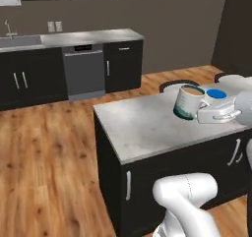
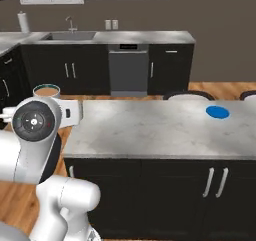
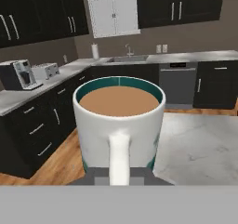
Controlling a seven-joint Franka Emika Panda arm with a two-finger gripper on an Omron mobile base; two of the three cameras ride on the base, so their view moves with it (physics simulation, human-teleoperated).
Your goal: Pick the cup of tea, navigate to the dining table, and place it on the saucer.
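Observation:
My gripper (image 1: 199,114) is shut on the handle of the cup of tea (image 1: 187,102), a white mug with a teal base and brown liquid inside, held upright in the air. In the hand view the cup of tea (image 3: 118,118) is close up, its handle between my fingertips (image 3: 120,177). From the right, the cup of tea (image 2: 46,91) hangs just off the left end of the dining table (image 2: 150,130), a marble top with black cabinet fronts. The blue saucer (image 2: 217,112) lies bare near the table's far right; from the left the saucer (image 1: 215,93) shows just beyond the cup.
Black chairs (image 1: 178,85) stand along the table's far side. A back counter carries a sink (image 2: 70,35) and a dishwasher (image 2: 128,67). On the left counter are a coffee machine (image 3: 18,75) and a toaster (image 3: 45,70). Wooden floor (image 1: 44,157) lies left of the table.

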